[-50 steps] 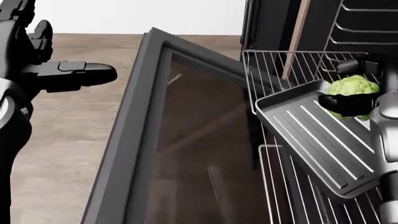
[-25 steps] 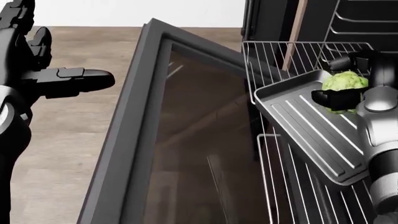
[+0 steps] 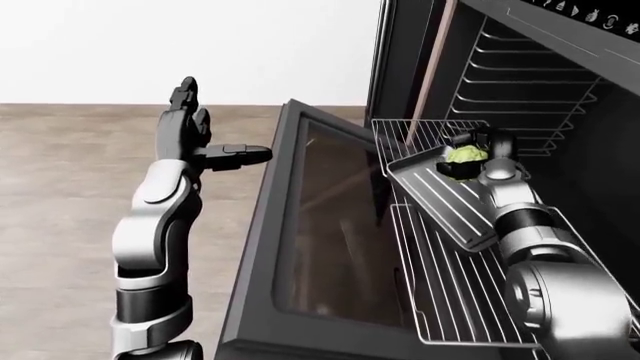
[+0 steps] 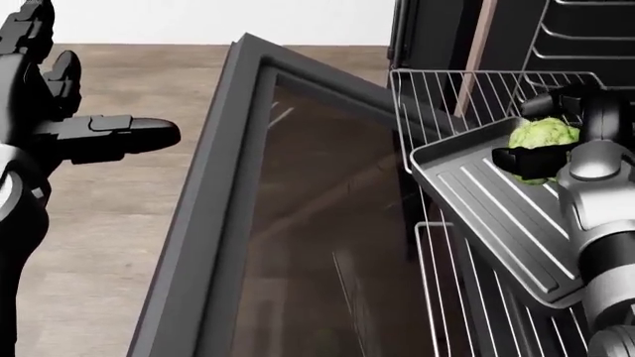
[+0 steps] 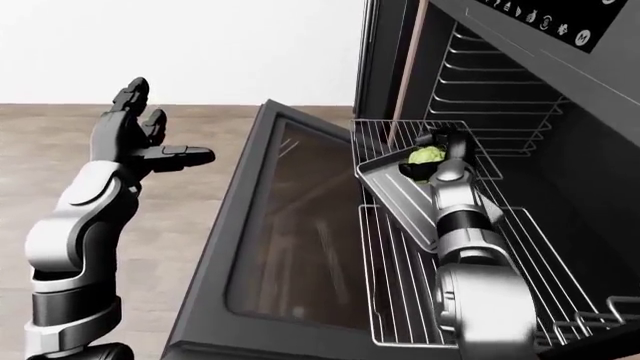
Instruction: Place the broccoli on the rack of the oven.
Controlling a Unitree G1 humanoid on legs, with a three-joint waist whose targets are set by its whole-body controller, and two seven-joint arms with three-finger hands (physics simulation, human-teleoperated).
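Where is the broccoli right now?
In the head view's upper right, the broccoli sits in the right hand, over the far end of the grey tray that lies on the pulled-out oven rack.

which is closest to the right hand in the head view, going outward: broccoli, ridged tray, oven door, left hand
1. broccoli, held in the right hand, upper right.
2. ridged tray, just under and left of the hand.
3. oven door, open, mid-picture.
4. left hand, open at the far left edge.
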